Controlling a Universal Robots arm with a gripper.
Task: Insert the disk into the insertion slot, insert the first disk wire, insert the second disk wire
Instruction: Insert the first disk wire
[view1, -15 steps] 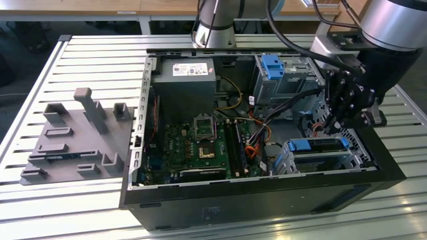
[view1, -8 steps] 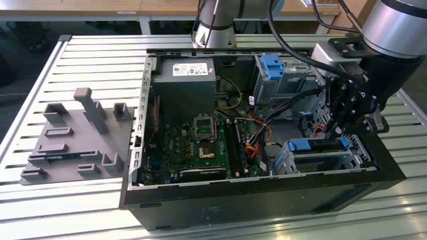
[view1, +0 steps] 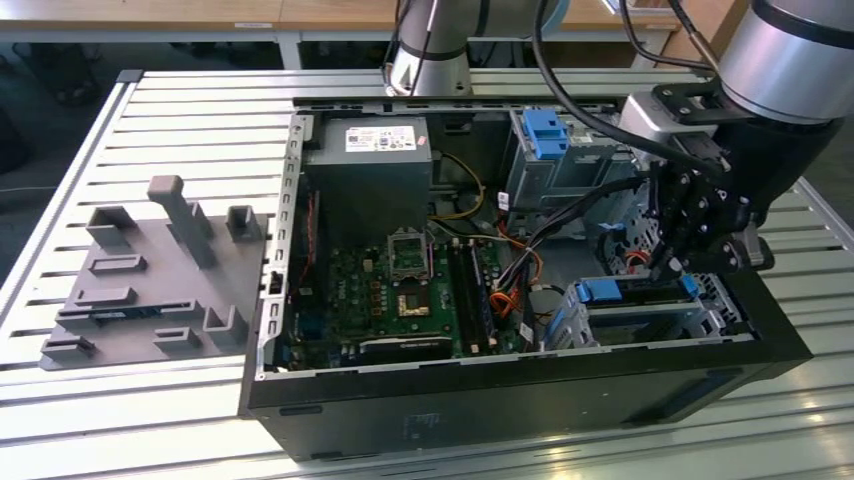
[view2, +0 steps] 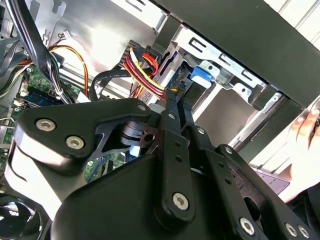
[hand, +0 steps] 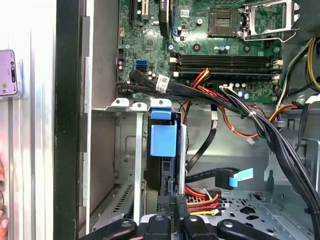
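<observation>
One wire (hand: 200, 196), red-yellow-black, ends right at the claw (hand: 173, 207), whose fingers are pressed together, seemingly pinching its plug. Straight ahead of the fingertips, the disk (hand: 163, 140) sits edge-on inside the slot (hand: 127, 150). Hold the plug square to the disk's rear edge and push straight, gently, clear of the loose black cable (hand: 227, 178) beside the claw.

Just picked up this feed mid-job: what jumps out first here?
The open computer case stands out, its green motherboard bared. At the exterior view's right the gripper hangs inside it, close to the blue-framed disk sitting in the insertion slot. A grey fixture tray lies at the exterior view's left.
</observation>
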